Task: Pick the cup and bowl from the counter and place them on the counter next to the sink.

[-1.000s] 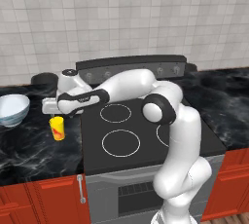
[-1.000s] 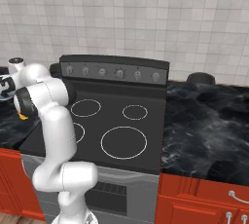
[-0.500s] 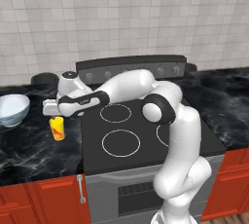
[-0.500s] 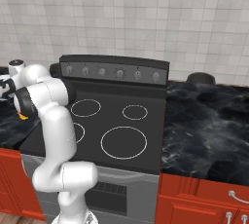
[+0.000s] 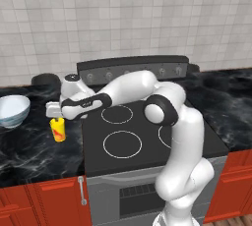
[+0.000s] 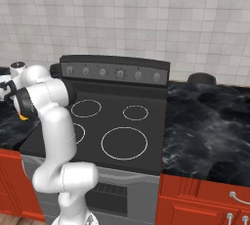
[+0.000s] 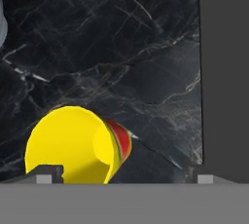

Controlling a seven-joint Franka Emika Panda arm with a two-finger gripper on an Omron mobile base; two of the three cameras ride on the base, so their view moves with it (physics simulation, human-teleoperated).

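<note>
A pale bowl (image 5: 12, 110) sits at the far left of a glossy black marble counter (image 5: 34, 149) beneath a white tiled wall (image 5: 123, 28). Right of it, a yellow cup (image 5: 58, 129) stands upright under the gripper (image 5: 57, 117), fingers spread apart. A black stovetop (image 5: 142, 134) follows, over a grey oven.

- the glossy black marble worktop (image 5: 34, 151) with white veins runs over red cabinet fronts, left of the stovetop (image 5: 147, 131).
- a yellow cup (image 5: 58, 128) stands upright on it near the stovetop's edge.
- a pale bowl (image 5: 12, 110) sits further left, well apart from the cup.
</note>
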